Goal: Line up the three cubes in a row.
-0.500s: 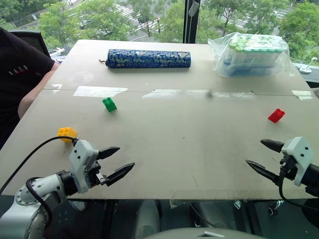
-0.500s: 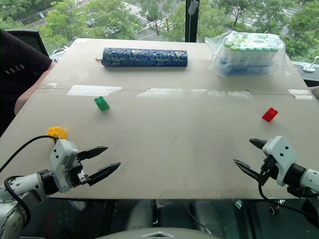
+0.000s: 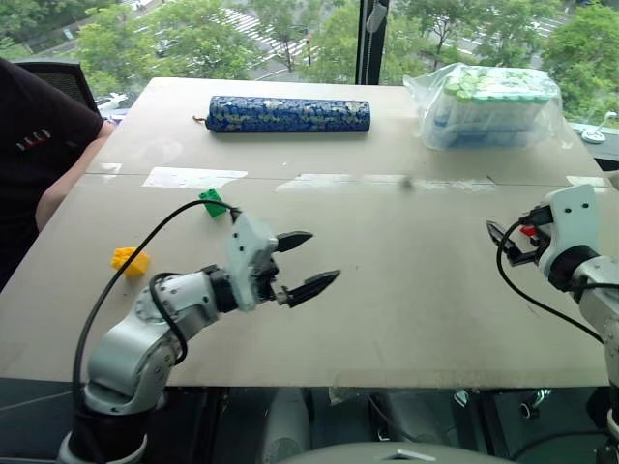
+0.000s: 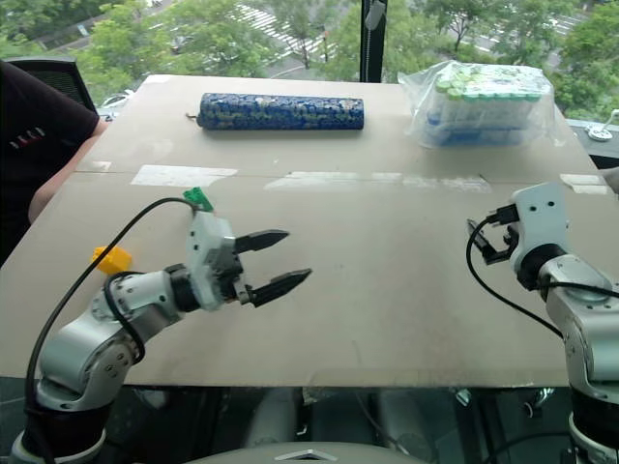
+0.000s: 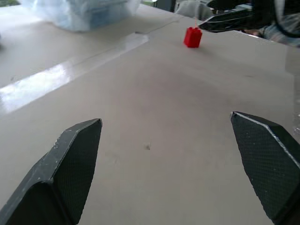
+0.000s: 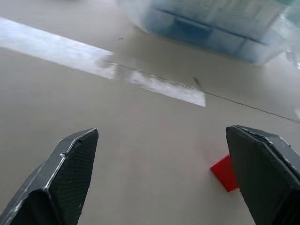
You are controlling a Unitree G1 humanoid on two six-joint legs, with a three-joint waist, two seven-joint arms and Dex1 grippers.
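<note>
Left arm (image 3: 145, 333) was mostly rounded silver-grey shells with black joints, and a loose black cable (image 3: 145, 242) looped up to a boxy white wrist housing. Both the left gripper (image 3: 302, 263) and the right gripper (image 6: 159, 178) had pointy black fingers with a fine dotted grip texture.

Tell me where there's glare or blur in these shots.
Left eye view: bright daylight, pale sheen on the tape strip across the table. Left wrist view: glare streak on the table, bottle pack soft. Right wrist view: red cube blurred beside a fingertip.
</note>
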